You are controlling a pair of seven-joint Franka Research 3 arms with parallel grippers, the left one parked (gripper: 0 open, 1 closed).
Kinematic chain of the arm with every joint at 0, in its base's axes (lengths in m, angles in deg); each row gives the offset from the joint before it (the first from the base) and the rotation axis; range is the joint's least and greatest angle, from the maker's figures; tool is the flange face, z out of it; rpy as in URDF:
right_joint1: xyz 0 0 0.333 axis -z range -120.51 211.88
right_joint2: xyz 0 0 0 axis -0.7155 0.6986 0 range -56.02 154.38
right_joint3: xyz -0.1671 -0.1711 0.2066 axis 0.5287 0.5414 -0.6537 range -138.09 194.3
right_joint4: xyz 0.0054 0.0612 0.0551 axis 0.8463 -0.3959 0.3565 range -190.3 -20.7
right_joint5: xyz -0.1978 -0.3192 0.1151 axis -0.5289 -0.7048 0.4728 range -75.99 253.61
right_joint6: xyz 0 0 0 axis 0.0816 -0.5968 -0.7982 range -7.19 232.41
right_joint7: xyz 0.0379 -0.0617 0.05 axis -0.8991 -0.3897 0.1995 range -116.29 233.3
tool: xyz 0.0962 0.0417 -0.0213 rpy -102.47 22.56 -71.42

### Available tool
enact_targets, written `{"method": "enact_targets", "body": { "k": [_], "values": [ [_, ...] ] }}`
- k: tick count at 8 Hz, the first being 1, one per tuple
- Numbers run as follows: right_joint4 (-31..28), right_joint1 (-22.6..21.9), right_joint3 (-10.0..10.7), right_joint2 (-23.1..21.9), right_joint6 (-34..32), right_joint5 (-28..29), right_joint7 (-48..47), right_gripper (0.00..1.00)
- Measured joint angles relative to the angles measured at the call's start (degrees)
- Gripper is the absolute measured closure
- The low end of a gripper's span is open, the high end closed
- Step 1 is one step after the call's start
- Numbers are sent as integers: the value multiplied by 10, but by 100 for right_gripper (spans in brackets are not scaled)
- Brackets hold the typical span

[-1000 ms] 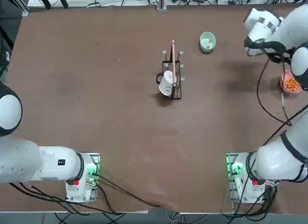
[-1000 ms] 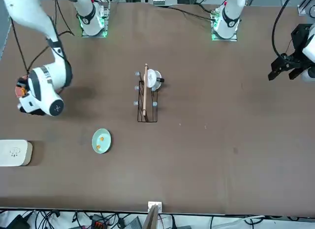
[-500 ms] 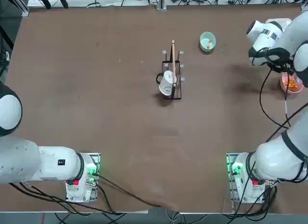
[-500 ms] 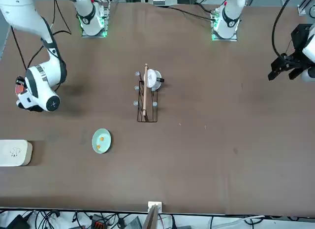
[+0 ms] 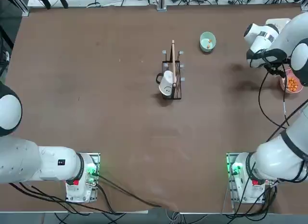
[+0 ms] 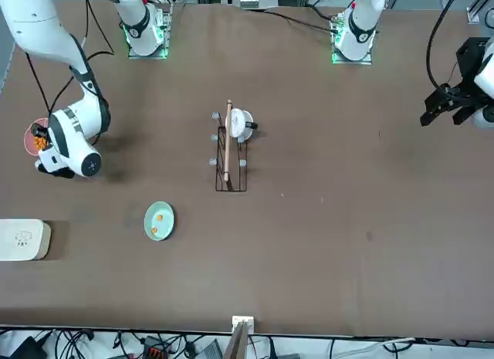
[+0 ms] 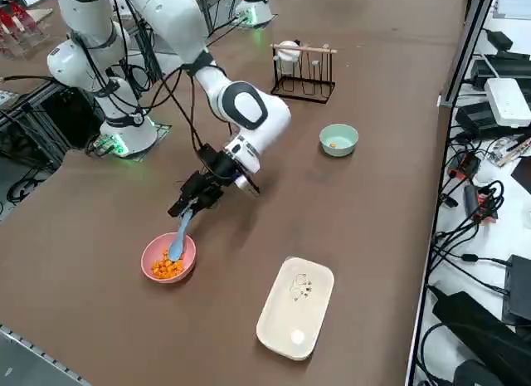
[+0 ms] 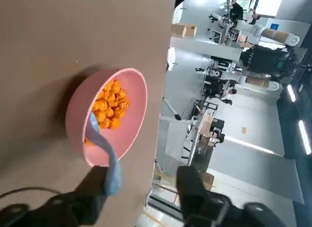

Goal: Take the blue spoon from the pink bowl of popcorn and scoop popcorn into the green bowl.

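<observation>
Shifted since the earlier frame: the right hand (image 8: pixel 142 187), down a little, so that we see more of the pink bowl (image 8: pixel 139 97) in the front view.

Item, blue spoon (image 8: pixel 111 161): head down in the pink bowl, handle reaching back beside one finger of the hand; whether they touch, we cannot tell. We judge it light, fairly stiff plastic, smooth enough to twist in a loose hold; best taken across the upper handle, clear of the rim.

Item, right hand: fingers spread wide, nothing pinched between them.

Item, popcorn (image 8: pixel 112 102): orange pieces ahead of the fingers, heaped in the pink bowl; light, likely to roll off if tilted.

Item, green bowl (image 7: pixel 340 150): well apart from the hand on the counter (image 7: pixel 373 199), a few pieces inside.

Item, cream box (image 7: pixel 294 311): also apart from the hand.
</observation>
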Motion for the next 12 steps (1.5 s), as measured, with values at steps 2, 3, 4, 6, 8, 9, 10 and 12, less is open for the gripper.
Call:
{"method": "enact_targets", "body": {
  "k": [2,3,4,6,8,9,10,12],
  "values": [
    [18,-1,-9,-23,2,60,0,0],
    [39,-1,-20,-38,-2,115,3,0],
    [64,-3,-34,-48,-12,174,6,0],
    [109,-6,-44,-61,-26,274,19,0],
    [153,-5,-44,-79,-32,389,67,0],
    [175,-5,-45,-94,-41,454,109,0],
    [202,-6,-49,-107,-49,510,150,0],
    [276,-6,-64,-120,-90,581,210,0]
  ]
}}
